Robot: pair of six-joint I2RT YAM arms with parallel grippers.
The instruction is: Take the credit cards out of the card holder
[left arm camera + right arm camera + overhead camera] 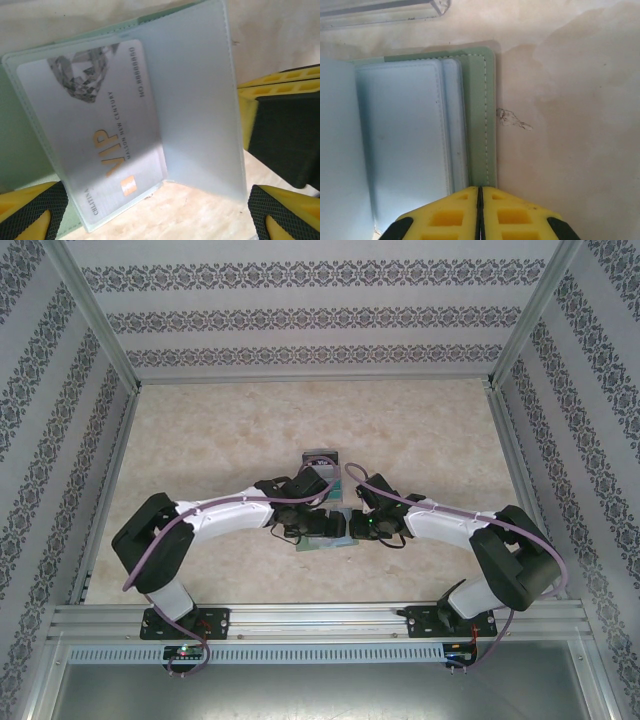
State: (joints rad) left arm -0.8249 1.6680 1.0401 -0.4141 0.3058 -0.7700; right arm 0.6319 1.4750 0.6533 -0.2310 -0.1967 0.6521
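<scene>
One silvery-white plastic credit card (95, 135) with gold VIP lettering sits tucked inside a frosted sleeve of the flat grey-green stitched card holder (481, 115). The holder lies opened on the table directly beneath the left gripper (155, 200), and a loose pale-blue sleeve leaf stands up just to that gripper's right. The left gripper hovers with its yellow, black-padded fingers spread wide to either side of the card's lower end, holding nothing. The right gripper (480, 192) has its yellow fingers pressed together with no gap, tips at the holder's green border. Whether they pin that edge down or only rest beside it cannot be told. The likeliest trouble is the left fingers closing on sleeve and card together, since the glossy film covers nearly the whole card face; that would drag the whole holder rather than free the card. If the right gripper is only touching the border, the light holder could slide or lift with any pull. The raised leaf could also flop across the card and block the approach, and a thin flat card may bend or slip from the pads. Just beyond the left gripper, a small teal-and-dark stack (320, 454) rests on the table, probably cards already removed. Ahead of the right gripper lies a clear acrylic bar (385, 10). The beige marbled tabletop (570, 150) is smooth, with a small scuff mark (515, 120), and is enclosed by grey damask-striped wallpapered walls (300, 310) in an aluminium frame (320, 620).
</scene>
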